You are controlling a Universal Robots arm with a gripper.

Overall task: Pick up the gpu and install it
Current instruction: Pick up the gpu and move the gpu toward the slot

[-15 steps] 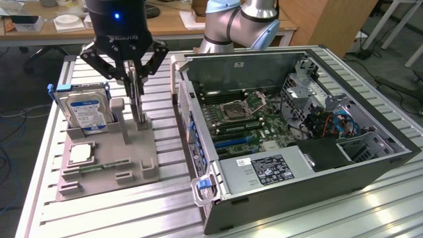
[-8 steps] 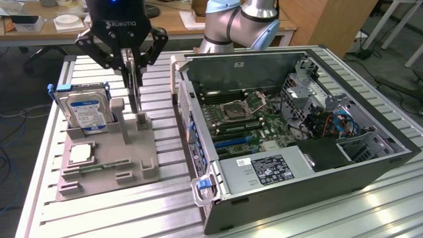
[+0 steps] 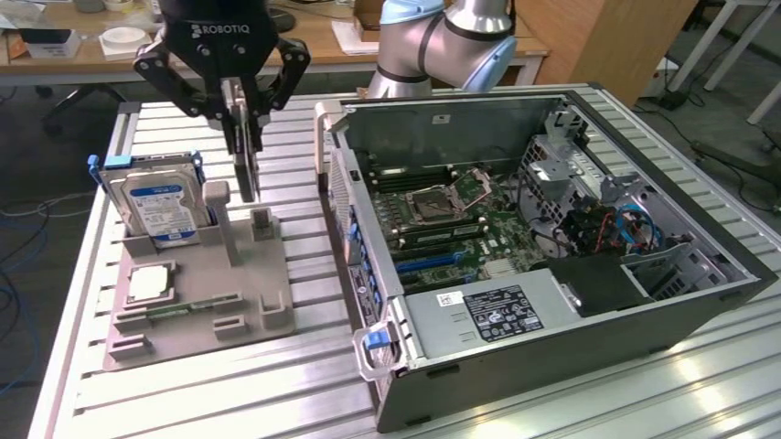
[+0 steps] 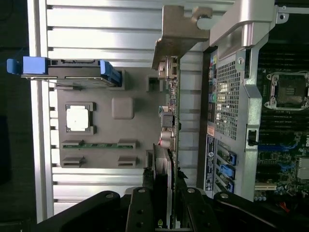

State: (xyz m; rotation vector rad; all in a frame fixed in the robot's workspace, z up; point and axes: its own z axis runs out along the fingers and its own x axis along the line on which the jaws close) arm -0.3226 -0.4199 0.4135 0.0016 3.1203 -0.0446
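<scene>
Claw (image 3: 244, 112) part-closed, pinching gpu (image 3: 248, 169) by its top edge so the card hangs upright and edge-on, just above grey holder tray (image 3: 244, 306). Sits at 10 o'clock in exterior view. Hard drive (image 3: 159, 206) at card's 9 o'clock, open PC case (image 3: 683, 274) at 3 o'clock.

gpu (image 4: 171, 121): metal bracket; table (image 3: 244, 402): glossy ribbed metal; tray (image 3: 262, 288): matt, perhaps plastic

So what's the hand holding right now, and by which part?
The gpu, pinched across its two faces at its upper edge; the card hangs upright below the hand, over the grey fixture.
</scene>
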